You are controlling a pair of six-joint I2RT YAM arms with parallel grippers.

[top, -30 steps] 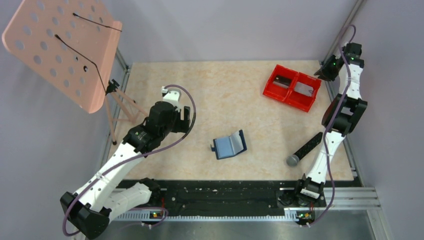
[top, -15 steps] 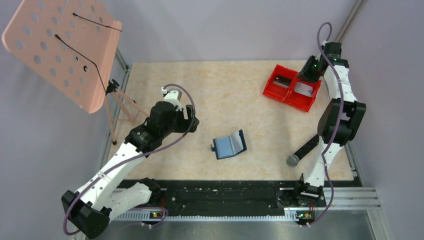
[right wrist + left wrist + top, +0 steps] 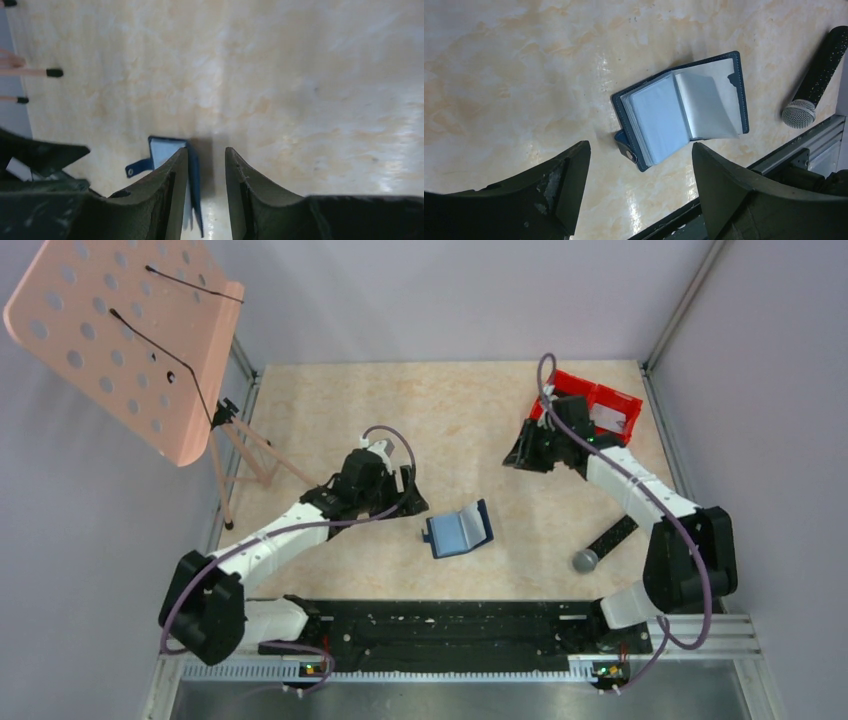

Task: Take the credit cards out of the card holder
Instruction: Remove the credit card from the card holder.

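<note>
The card holder [image 3: 458, 530] lies open on the table, navy outside with pale blue-grey sleeves facing up. From the left wrist it shows as the card holder [image 3: 679, 112], strap and snap at its near left corner. My left gripper [image 3: 405, 498] hovers just left of it, open wide and empty; in its own view the left gripper [image 3: 640, 147] frames the holder's near edge. My right gripper [image 3: 522, 455] hangs behind and to the right of the holder. The right gripper [image 3: 206, 150] is open by a narrow gap, with nothing in it. A pale grey credit card [image 3: 612, 418] lies in the bin.
A red two-compartment bin [image 3: 600, 400] sits at the back right, partly behind my right arm. A black microphone [image 3: 605, 545] with a grey head lies at the right front. A pink music stand [image 3: 120, 340] rises at the left, its feet [image 3: 55, 72] on the table.
My right arm has swung from the back right corner, over the bin, down toward the table's middle. My left arm has stretched right, closer to the card holder. The holder has not moved.
</note>
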